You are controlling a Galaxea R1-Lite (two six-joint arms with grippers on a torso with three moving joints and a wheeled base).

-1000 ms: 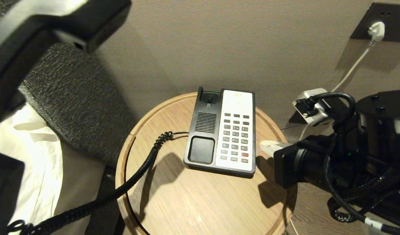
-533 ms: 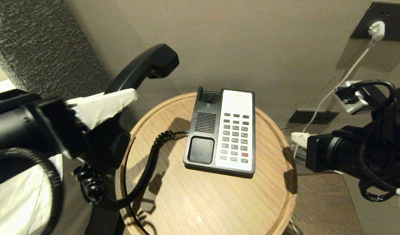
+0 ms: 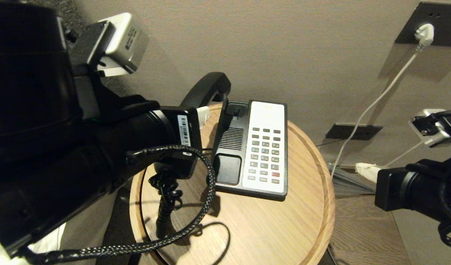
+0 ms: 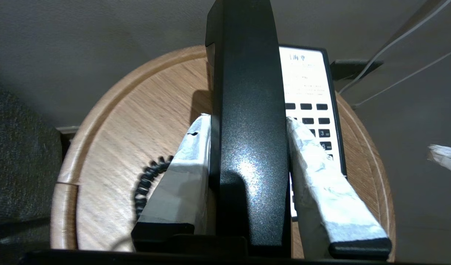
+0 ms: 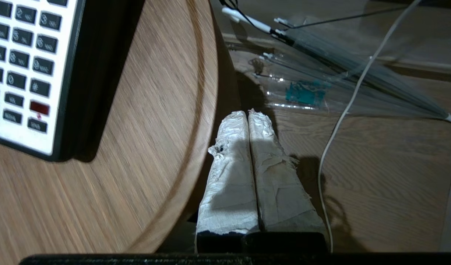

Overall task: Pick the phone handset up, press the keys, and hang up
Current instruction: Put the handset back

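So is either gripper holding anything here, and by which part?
The left gripper clamps the phone handset across its straight middle shaft, one taped finger on each side. The right gripper holds nothing; its fingers are shut beside the table.

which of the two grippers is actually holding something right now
The left gripper: its taped fingers clamp the phone handset above the phone base. The right gripper is shut on nothing, off the round table's edge.

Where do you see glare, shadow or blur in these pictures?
Left wrist view: a bright glare spot on the handset. Head view: the braided cable throws a looped shadow on the table. Right wrist view: the keys are slightly blurred.
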